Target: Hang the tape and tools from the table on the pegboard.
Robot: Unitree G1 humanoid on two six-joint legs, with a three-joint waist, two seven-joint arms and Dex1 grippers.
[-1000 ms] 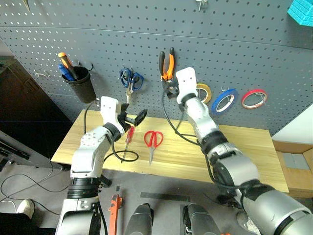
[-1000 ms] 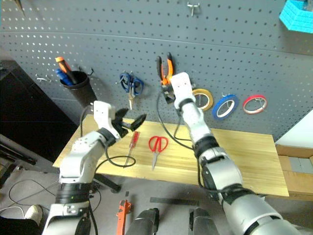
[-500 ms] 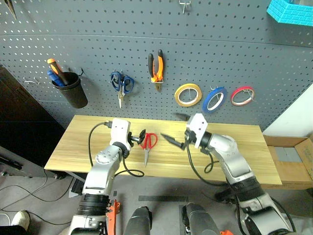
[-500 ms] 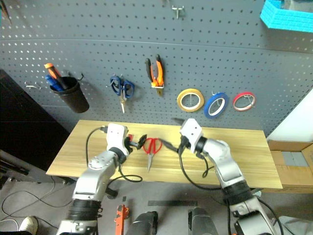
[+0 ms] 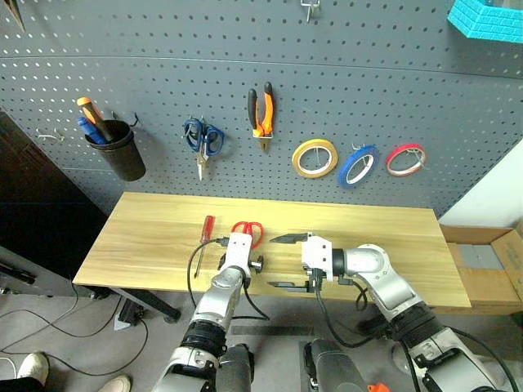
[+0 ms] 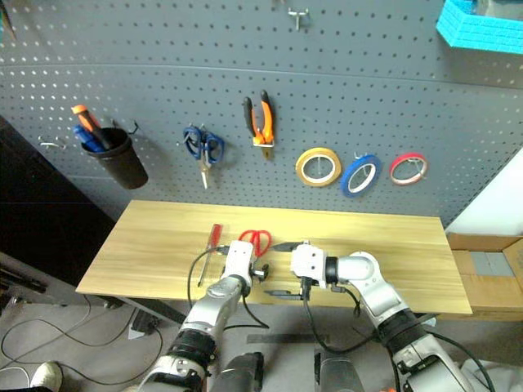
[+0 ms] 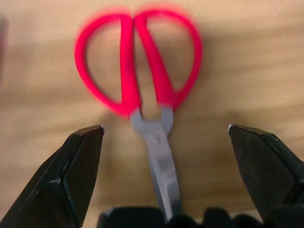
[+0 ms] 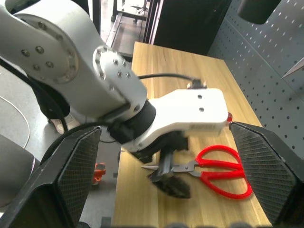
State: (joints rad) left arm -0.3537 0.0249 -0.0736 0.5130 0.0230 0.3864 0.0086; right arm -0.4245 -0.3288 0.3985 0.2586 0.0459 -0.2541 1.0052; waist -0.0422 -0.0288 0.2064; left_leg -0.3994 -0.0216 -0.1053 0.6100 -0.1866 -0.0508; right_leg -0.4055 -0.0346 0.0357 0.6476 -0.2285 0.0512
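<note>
Black and spread wide, the jaws of the left gripper (image 7: 164,142) stand empty to either side of the red-handled scissors with steel blades (image 7: 142,109). The left wrist view looks straight along the blades, which run up the middle of the gap, pivot about level with the fingertips and the two red loops beyond them. So the scissors' long axis lies in line with the way this gripper points, blades nearest, handles away toward the wall. In my judgement a grasp across the pivot or blades needs only a short advance and a closing. The right gripper (image 5: 288,261) hovers just beside it, well above the light-wood plank worktop (image 5: 392,245), pointing sideways at the left one, its jaws also wide and empty; its wrist view shows the scissors lying crosswise to it, so the left arm is the better placed. On the other side of the left gripper lies the slim red-handled screwdriver (image 5: 204,234), roughly parallel to the scissors. Farther back, on the dark grey perforated pegboard (image 5: 409,98), the orange-and-black-handled pliers (image 5: 260,114) and the thin blue ring of tape (image 5: 357,166) already hang on hooks, so scissors and screwdriver look to be what remains.
</note>
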